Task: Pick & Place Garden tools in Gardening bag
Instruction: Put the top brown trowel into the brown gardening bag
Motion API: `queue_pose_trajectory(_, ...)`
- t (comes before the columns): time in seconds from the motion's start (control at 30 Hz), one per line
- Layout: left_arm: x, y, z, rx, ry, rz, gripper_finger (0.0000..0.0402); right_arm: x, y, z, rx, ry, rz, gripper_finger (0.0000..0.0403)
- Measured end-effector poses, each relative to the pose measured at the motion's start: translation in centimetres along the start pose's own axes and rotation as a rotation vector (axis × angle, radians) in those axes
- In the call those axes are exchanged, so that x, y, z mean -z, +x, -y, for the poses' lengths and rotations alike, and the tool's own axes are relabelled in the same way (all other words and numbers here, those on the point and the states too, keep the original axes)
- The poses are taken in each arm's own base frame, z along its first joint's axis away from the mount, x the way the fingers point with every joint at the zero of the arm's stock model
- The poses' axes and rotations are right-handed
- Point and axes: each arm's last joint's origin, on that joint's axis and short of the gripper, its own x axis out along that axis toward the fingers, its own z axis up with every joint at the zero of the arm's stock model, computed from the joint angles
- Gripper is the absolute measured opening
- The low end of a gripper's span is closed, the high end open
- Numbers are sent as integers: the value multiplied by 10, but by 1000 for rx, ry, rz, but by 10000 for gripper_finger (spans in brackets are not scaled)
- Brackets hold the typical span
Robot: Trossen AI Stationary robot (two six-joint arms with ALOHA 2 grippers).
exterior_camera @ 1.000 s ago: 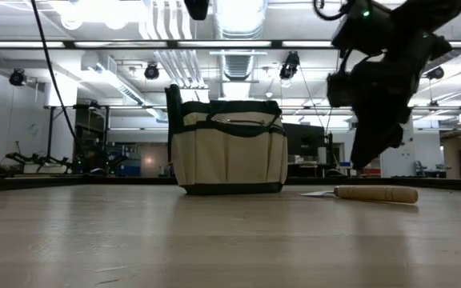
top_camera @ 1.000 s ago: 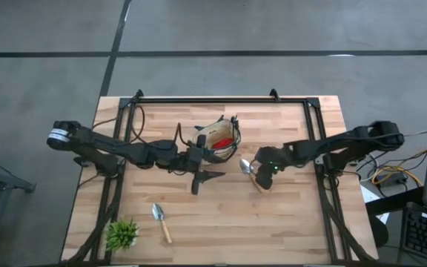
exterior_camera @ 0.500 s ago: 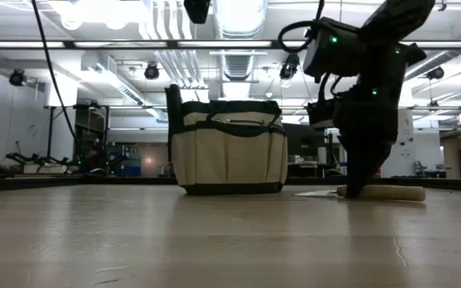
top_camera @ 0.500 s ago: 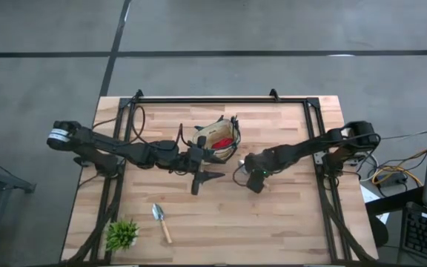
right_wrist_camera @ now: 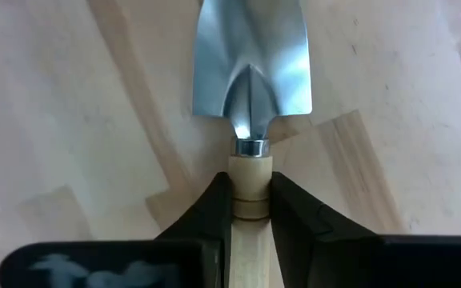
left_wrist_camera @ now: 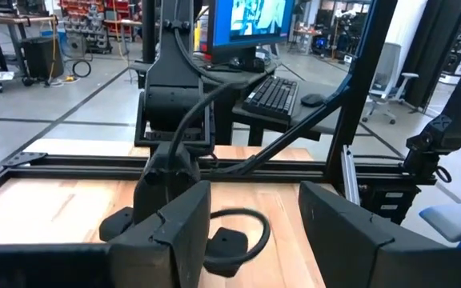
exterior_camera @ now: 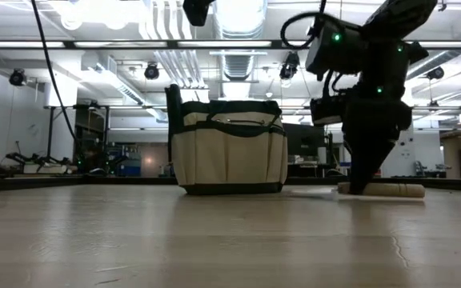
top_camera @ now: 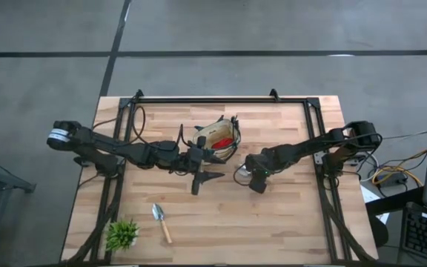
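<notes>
- Trowel (right_wrist_camera: 250, 96) by the gardening bag (top_camera: 217, 138) is being clamped: the right gripper (right_wrist_camera: 250, 212) is pressing its two fingers (right_wrist_camera: 208, 214) against both sides of the wooden handle just behind the metal collar, nearly closed on it, with the silver blade pointing away from the wrist.
- Compared with a second ago, the right arm has been swinging in toward the bag and dropping; half a second ago it was already over the handle, and now it is sitting lower, right down on the tool at the table (top_camera: 288, 215).
- In the low view the trowel (exterior_camera: 386, 190) is lying flat on the wood beside the bag (exterior_camera: 229, 148), so lifting is not yet happening; I judge the grasp as just made and the carry to the open left gripper as the next step.
- Left gripper (top_camera: 197, 159) is hovering just beside the bag on its other side, unmoved across the second; its fingers (left_wrist_camera: 162, 240) are standing apart with nothing between them.
- Something red is showing inside the bag's mouth, so some packing appears done.
- Second trowel (top_camera: 161, 222) is lying well away from the bag toward the near edge, beside the spiky green plant (top_camera: 122, 234).
</notes>
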Motion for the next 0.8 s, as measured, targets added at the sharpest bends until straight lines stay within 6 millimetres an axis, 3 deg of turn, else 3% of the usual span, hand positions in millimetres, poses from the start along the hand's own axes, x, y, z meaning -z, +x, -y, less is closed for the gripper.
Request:
queue_pose_trajectory(0.23, 1, 0, 0, 1, 110, -4, 195, -1, -25, -4, -62, -71, 84, 61)
queue_pose_trajectory(0.47, 11, -1, 6, 30, 283, -50, 195, 6, -68, -13, -275, -265, 185, 62)
queue_pose_trajectory(0.8, 18, -3, 11, 88, 383, 37, 195, 2, -127, -29, -599, -539, 571, 63)
